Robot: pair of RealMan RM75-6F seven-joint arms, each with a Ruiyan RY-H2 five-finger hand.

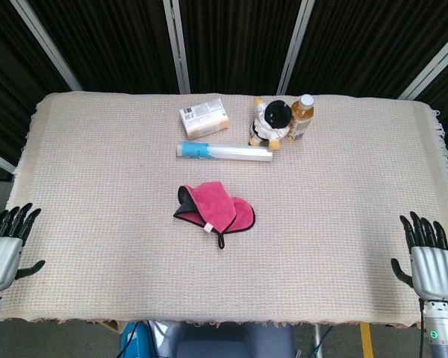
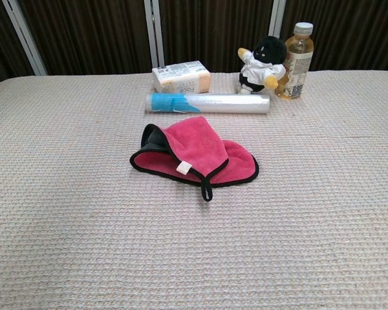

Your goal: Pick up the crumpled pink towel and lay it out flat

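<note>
The pink towel point(image 1: 213, 208) lies crumpled on the worktop point(image 1: 343, 194), just in front of the plastic roll point(image 1: 224, 151). My left hand point(image 1: 4, 250) and right hand point(image 1: 429, 261) hover well apart from the towel, fingers spread, holding nothing.

The bench point(image 2: 64, 213) is covered in a matt, coarse woven cloth with a waffle texture. The towel point(image 2: 197, 155) on it is soft, fuzzy pink cloth with black trim. Behind the towel lies a glossy plastic-wrapped roll point(image 2: 207, 103), and beyond that a paper carton point(image 2: 181, 77), a plush toy point(image 2: 263, 64) and a clear plastic bottle point(image 2: 297, 61).
</note>
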